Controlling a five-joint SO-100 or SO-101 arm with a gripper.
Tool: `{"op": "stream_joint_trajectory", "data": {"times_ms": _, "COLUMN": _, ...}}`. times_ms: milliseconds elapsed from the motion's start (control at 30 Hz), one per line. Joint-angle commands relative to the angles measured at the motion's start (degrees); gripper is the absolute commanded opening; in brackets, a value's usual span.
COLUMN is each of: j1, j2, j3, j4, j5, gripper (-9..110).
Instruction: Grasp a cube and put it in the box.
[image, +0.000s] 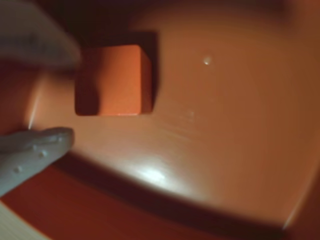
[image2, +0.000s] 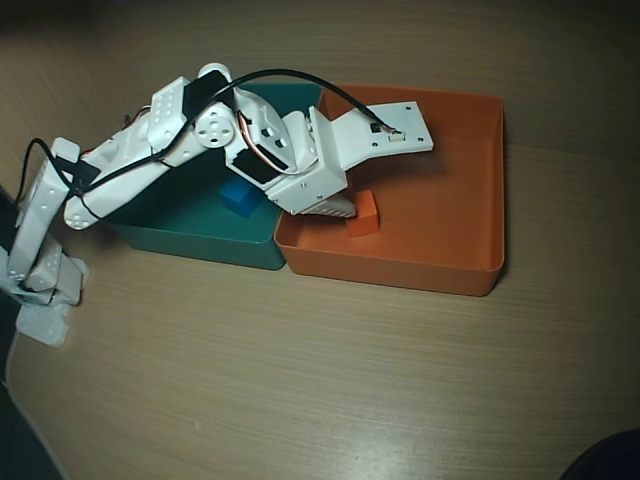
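Note:
The small orange cube rests on the floor of the orange box. In the wrist view my gripper is open. Its blurred upper finger crosses the cube's upper left corner, and its lower finger stands clear below the cube. In the overhead view the cube lies near the left wall inside the box, and the gripper hangs right beside it, partly covering it.
A teal tray stands against the box's left side and holds a small blue cube. The white arm reaches across the teal tray. Both trays stand on a wooden table.

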Motion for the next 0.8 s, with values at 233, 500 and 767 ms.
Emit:
{"op": "stream_joint_trajectory", "data": {"times_ms": 233, "j1": 0.3, "j2": 2.5, "j3": -4.3, "j4": -0.7, "j5": 0.5, "gripper": -5}}
{"op": "stream_joint_trajectory", "data": {"times_ms": 500, "j1": 1.1, "j2": 6.7, "j3": -2.3, "j4": -0.8, "j5": 0.4, "gripper": -5}}
{"op": "stream_joint_trajectory", "data": {"times_ms": 767, "j1": 2.2, "j2": 26.2, "j3": 20.2, "j4": -0.9, "j5": -0.5, "gripper": -5}}
